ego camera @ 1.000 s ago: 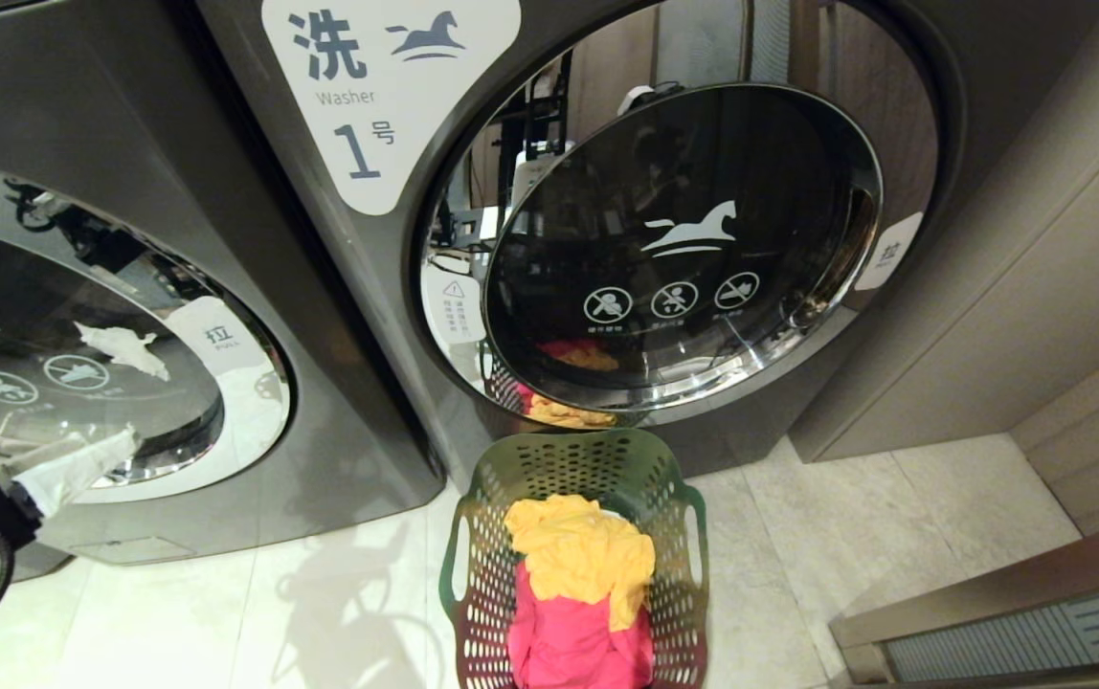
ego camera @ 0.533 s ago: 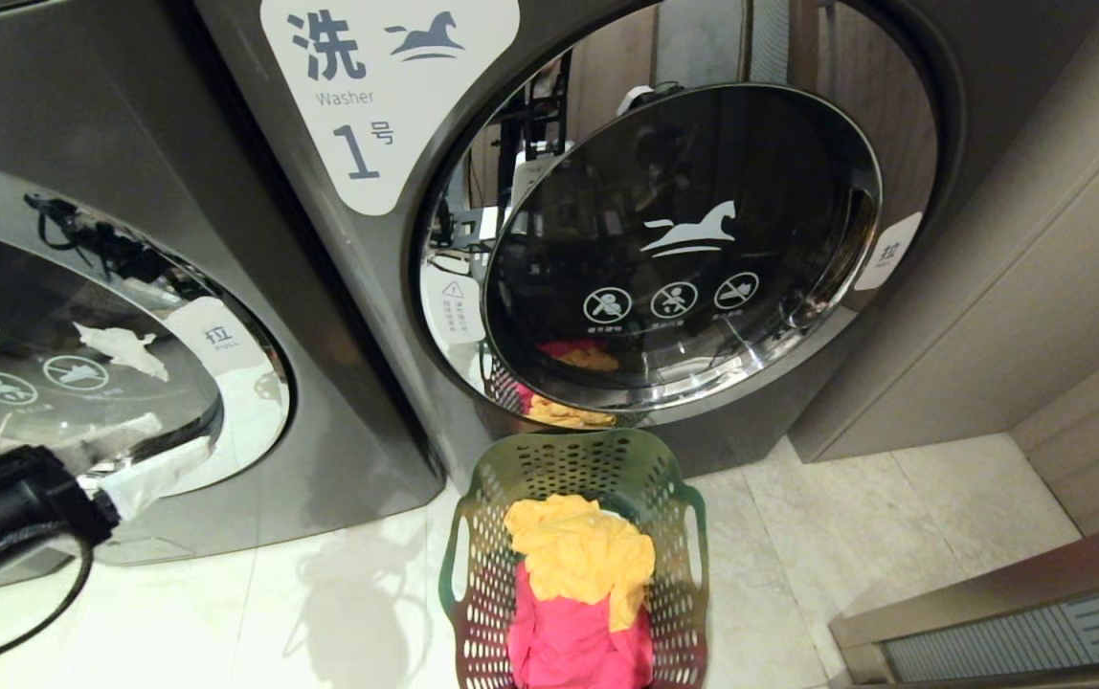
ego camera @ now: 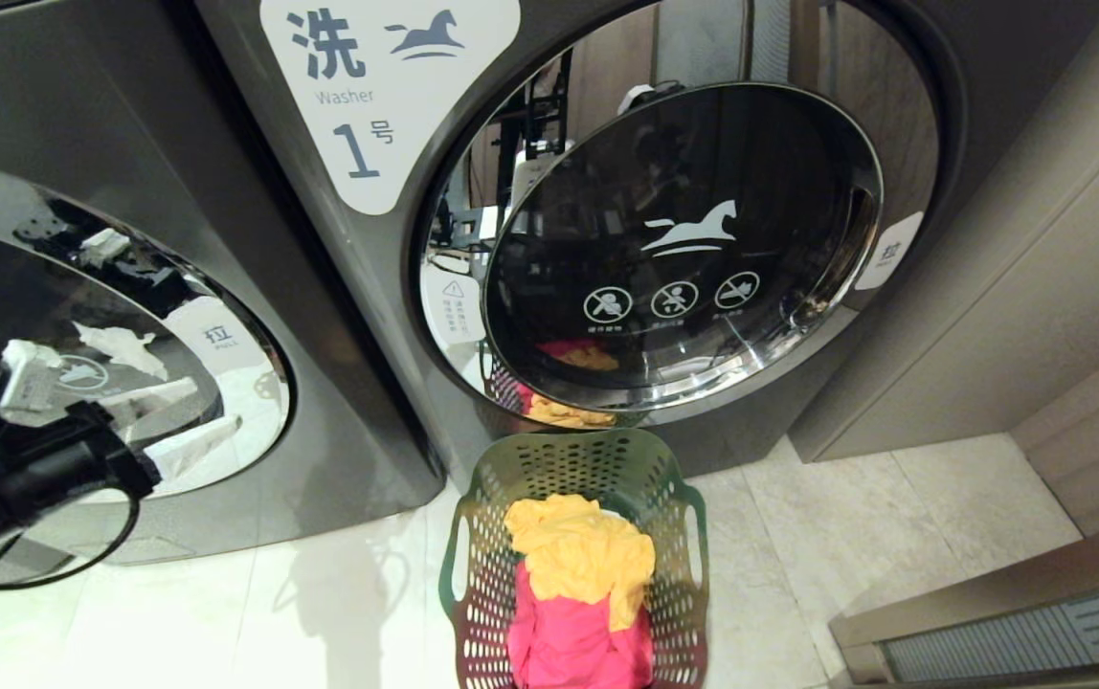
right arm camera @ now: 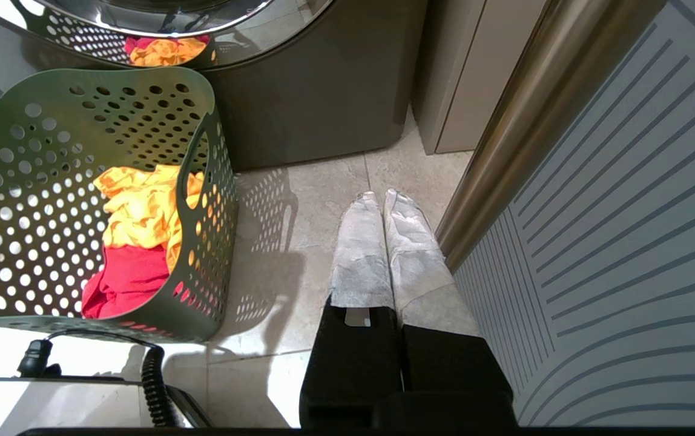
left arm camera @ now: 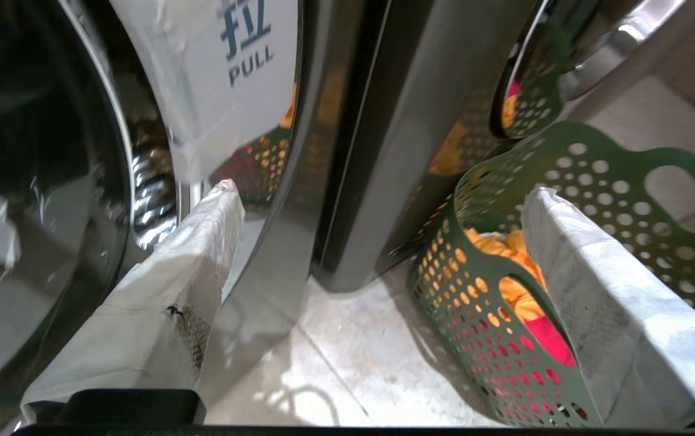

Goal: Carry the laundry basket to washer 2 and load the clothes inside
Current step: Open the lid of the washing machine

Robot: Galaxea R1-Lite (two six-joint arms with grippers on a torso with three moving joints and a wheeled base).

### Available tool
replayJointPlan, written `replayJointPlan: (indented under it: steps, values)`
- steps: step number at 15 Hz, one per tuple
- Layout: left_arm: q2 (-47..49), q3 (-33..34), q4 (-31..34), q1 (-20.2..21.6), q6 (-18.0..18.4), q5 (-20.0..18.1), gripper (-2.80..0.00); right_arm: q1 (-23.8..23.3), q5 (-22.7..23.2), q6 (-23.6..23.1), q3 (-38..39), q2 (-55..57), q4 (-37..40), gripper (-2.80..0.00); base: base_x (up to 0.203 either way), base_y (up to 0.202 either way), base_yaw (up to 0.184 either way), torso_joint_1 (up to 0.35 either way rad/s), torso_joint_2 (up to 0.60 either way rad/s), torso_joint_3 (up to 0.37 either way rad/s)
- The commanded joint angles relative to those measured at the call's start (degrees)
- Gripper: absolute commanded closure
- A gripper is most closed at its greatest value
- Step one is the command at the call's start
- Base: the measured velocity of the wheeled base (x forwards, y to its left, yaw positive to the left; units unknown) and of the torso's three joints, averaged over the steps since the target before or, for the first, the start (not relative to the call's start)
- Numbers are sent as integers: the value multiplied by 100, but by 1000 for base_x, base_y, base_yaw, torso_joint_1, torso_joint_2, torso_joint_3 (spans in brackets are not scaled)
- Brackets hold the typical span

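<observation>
The dark green laundry basket (ego camera: 473, 574) stands on the floor in front of the grey washer labelled 1 (ego camera: 358, 105). In it lie the clothes, a yellow-orange garment (ego camera: 578, 555) over a pink-red one (ego camera: 569, 641). No numeral 2 shows anywhere, so washer 2 cannot be picked out. My left gripper (ego camera: 176, 421) is open and empty at the door of the unnumbered grey washer (ego camera: 52, 124) on the left. One finger (left arm camera: 202, 242) is close under its PULL label (left arm camera: 244, 48), and the basket (left arm camera: 474, 290) is off to the side. My right gripper (right arm camera: 381, 197) is shut, pointing at the floor beside the basket (right arm camera: 39, 181).
Both washer doors look shut, and their chrome rings mirror the room. A beige cabinet wall (ego camera: 1038, 287) closes the right side. A ribbed grey panel with a metal rail (right arm camera: 596, 212) runs right beside the right gripper. A coiled cable (right arm camera: 154, 381) lies by the robot's base.
My left arm has come up and to the right into the head view, bringing its open fingers to the left washer's door edge. Basket, clothes and right gripper have not moved.
</observation>
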Motion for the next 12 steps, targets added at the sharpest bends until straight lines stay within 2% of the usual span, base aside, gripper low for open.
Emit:
replayJointPlan:
  steps: [1,4,6,12]
  values:
    - [383,-334,-109,56,-40,-170,-280,-2,2,-5,0,7,-4,0,0,0,0,0,0,0]
    - [516,-535,-223,244,-27,-530,-280,3,2,-5,0,7,-4,0,0,0,0,0,0,0]
    - [630,-541,-488,311,63,-520,-280,3,2,-5,-9,7,-4,0,0,0,0,0,0,0]
    - [932,-1186,-499,317,22,-473,-280,4,2,-5,0,7,-4,0,0,0,0,0,0,0]
